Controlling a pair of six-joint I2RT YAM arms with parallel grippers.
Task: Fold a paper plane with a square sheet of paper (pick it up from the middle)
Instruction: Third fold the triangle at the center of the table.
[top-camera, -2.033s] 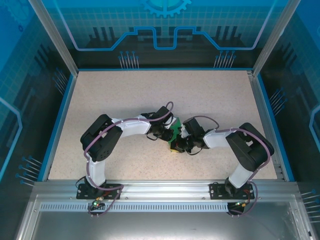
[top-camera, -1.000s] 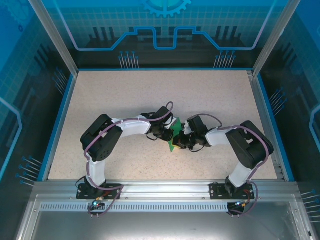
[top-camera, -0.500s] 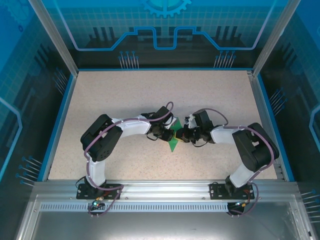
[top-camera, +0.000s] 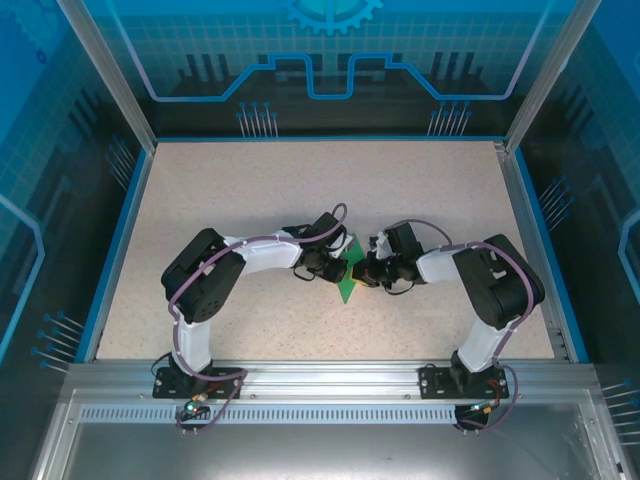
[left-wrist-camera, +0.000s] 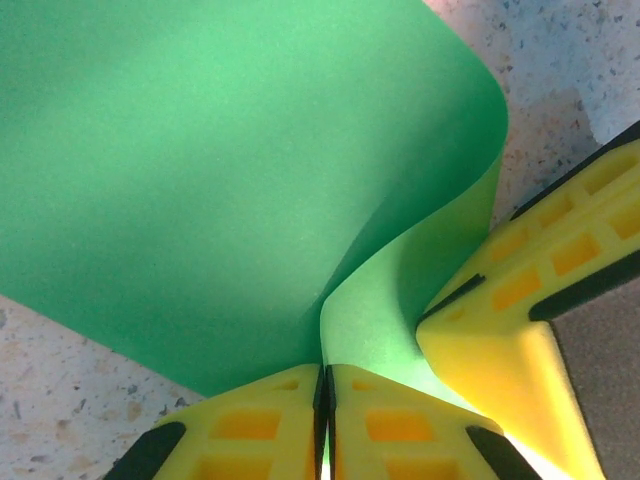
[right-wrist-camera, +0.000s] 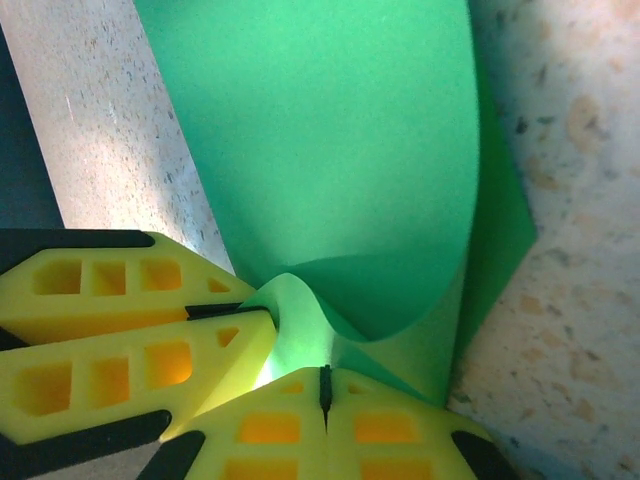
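Pinching with the left gripper, pads not quite closed on a puckered ridge of the square sheet of paper, with green showing right at the seam between them. Grasping nothing but that thin ridge.

Holding the sheet near the middle of the table, squeezed between the two arm tips. Bowing one broad flap up and over in a soft, uncreased curve, and trailing a pointed corner toward the near edge in the top view. Hard telling whether resting on the surface or hanging just above it.

Meeting the same pucker from the right with the right gripper, clenched on the paper, its tip angled in and sitting just beside the left tip, close to touching.

Judging by the rounded loop and the lack of a sharp line: working through an early fold, doubling one part of the sheet over the other, with the crease not yet set and no dart shape showing. Calling next for drawing the loose flap down until the edges are lining up, then flattening the curve against the table. Needing care, with both grips so close together, about pulling apart and tearing or crumpling the ridge.
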